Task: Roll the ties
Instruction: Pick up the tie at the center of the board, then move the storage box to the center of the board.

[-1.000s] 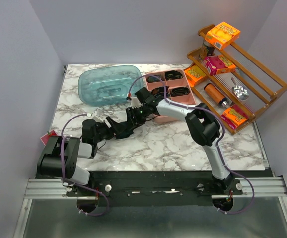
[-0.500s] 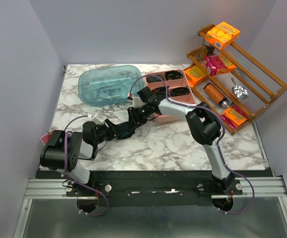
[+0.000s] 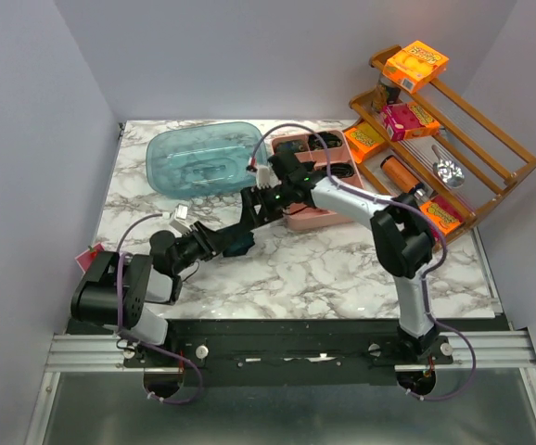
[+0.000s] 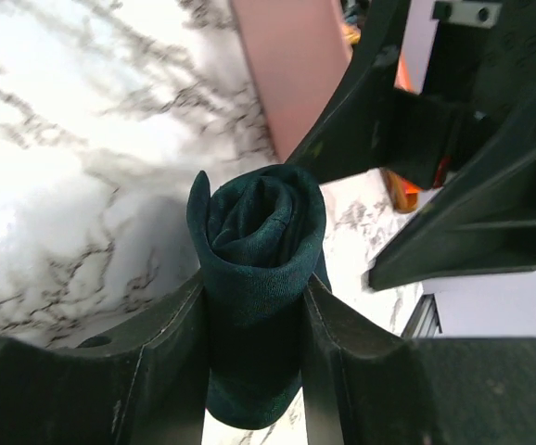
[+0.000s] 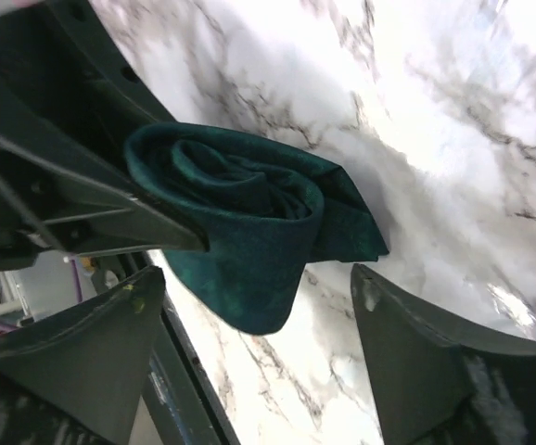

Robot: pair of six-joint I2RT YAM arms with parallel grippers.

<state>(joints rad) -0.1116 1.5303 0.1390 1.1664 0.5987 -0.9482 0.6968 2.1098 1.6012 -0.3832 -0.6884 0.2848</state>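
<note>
A dark teal-green tie rolled into a coil [image 4: 257,232] is clamped between the two fingers of my left gripper [image 4: 254,320], just above the marble. In the top view the coil [image 3: 241,246] sits at the left gripper [image 3: 234,242], left of the pink tray. My right gripper [image 5: 249,348] is open and hovers right beside the same coil [image 5: 236,218], not touching it. In the top view the right gripper [image 3: 253,210] lies just behind the coil. Dark coils of other ties [image 3: 325,141] lie in the tray's compartments.
A pink compartment tray [image 3: 311,221] stands at the back right of the coil, and its wall shows in the left wrist view [image 4: 287,65]. A teal plastic tub [image 3: 201,159] stands at the back left. A brown rack [image 3: 491,158] with snack boxes stands at the far right.
The right gripper has drawn back from the coil toward the pink tray, its arm swinging right. The left gripper has risen a little and closed on the coil.
</note>
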